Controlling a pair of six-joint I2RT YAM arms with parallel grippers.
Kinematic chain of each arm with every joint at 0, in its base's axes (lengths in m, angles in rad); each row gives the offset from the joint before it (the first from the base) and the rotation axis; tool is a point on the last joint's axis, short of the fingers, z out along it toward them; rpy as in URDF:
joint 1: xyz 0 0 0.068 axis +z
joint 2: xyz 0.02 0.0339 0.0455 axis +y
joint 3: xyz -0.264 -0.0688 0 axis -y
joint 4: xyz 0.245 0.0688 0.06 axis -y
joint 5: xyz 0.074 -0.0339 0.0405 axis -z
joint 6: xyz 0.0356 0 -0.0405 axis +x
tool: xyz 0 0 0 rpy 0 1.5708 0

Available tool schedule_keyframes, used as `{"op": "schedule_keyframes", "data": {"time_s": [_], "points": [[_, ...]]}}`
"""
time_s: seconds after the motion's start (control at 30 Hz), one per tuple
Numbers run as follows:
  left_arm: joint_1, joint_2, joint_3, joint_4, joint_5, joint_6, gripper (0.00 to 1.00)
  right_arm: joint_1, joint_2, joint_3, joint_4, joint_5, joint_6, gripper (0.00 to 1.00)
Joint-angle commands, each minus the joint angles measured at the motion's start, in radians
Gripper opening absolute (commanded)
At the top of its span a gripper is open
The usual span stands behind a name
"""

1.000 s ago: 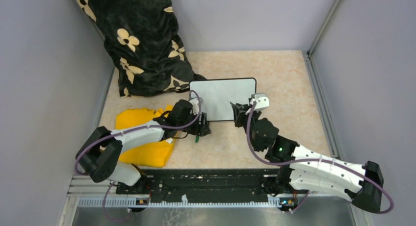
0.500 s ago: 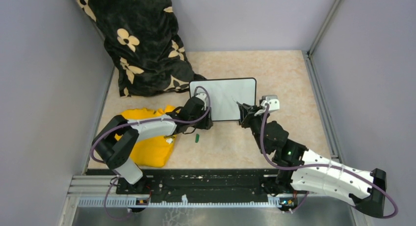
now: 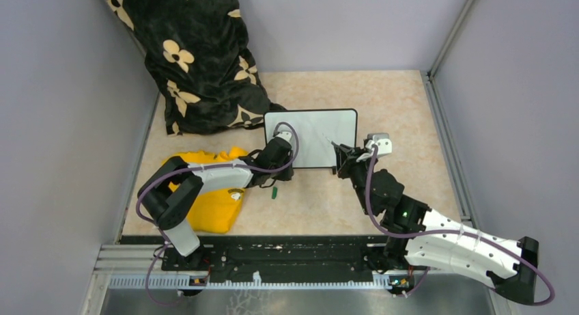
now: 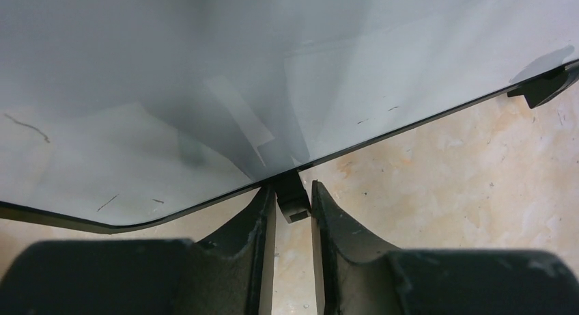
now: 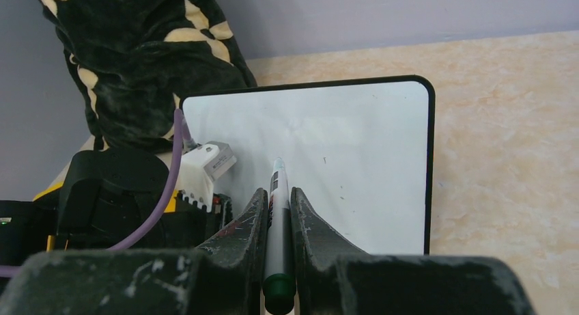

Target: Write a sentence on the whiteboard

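Observation:
The whiteboard [image 3: 317, 134] lies mid-table, black-framed, its face [image 5: 355, 165] bare but for faint specks; no sentence is in view on it. My left gripper [image 3: 285, 170] is at the board's near left edge. In the left wrist view the jaws of that gripper [image 4: 292, 190] stand narrow, pressed on either side of the board's small black foot [image 4: 293, 204]. My right gripper [image 3: 339, 154] is at the near right edge, shut on a white marker [image 5: 278, 219] with a green end. The marker's tip [image 5: 278, 163] points at the board's lower middle.
A small green cap [image 3: 274, 192] lies on the table just in front of the left gripper. A yellow cloth [image 3: 205, 206] lies under the left arm. A black flowered cloth [image 3: 198, 55] is heaped at the back left. Grey walls close in both sides.
My left arm has reached forward to the board's near edge and its jaws have closed in around the foot. My right gripper has shifted slightly right, still holding the marker.

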Motion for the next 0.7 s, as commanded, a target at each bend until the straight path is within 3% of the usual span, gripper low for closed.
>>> {"op": "schedule_keyframes", "data": {"time_s": [0.0,0.53,0.67], "points": [[-0.025,0.004,0.022,-0.003,-0.028,0.001,0.25,0.006,-0.019,0.021,0.009,0.010,0.016,0.00],[-0.090,-0.034,-0.026,0.001,-0.024,-0.045,0.13,0.005,-0.020,0.010,-0.004,0.009,0.041,0.00],[-0.093,-0.048,-0.031,-0.009,-0.031,-0.061,0.29,0.006,-0.016,0.010,-0.005,0.008,0.042,0.00]]}}
